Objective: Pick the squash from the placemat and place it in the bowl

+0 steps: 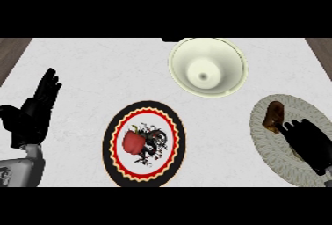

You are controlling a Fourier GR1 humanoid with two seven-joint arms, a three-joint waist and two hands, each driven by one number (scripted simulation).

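Squash [275, 115], brown and elongated, lies on the pale placemat [272, 149] at the right of the frame; the right hand [310, 141] sits over it, fingers touching its lower end, though whether they grip it I cannot tell; the cream bowl [209, 66] sits at upper centre; the left hand [34, 115] rests open at the left edge; a red pepper [133, 141] lies on a patterned plate [144, 144] at lower centre.

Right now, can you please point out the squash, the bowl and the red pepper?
squash [274, 116]: head view, middle of its brown body, on the placemat.
bowl [224, 50]: head view, pale inner wall.
red pepper [133, 142]: head view, middle of its red body.
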